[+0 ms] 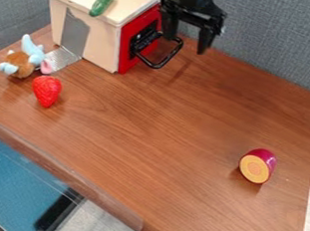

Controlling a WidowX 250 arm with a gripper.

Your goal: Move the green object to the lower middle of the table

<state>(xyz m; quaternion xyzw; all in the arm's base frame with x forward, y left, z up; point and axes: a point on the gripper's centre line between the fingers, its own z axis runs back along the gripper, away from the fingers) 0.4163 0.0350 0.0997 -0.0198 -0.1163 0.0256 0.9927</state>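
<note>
Slim green cucumber-shaped toy (102, 3) lies on top of the boxy cream toy oven with red front (102, 46). Black two-finger gripper (185, 45) hangs beside the red front, fingers spread wide, nothing in grip.

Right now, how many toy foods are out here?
3: the cucumber on top of the box, the strawberry near the plush, and the cut purple one across the table. Some may be hidden in the box.
</note>
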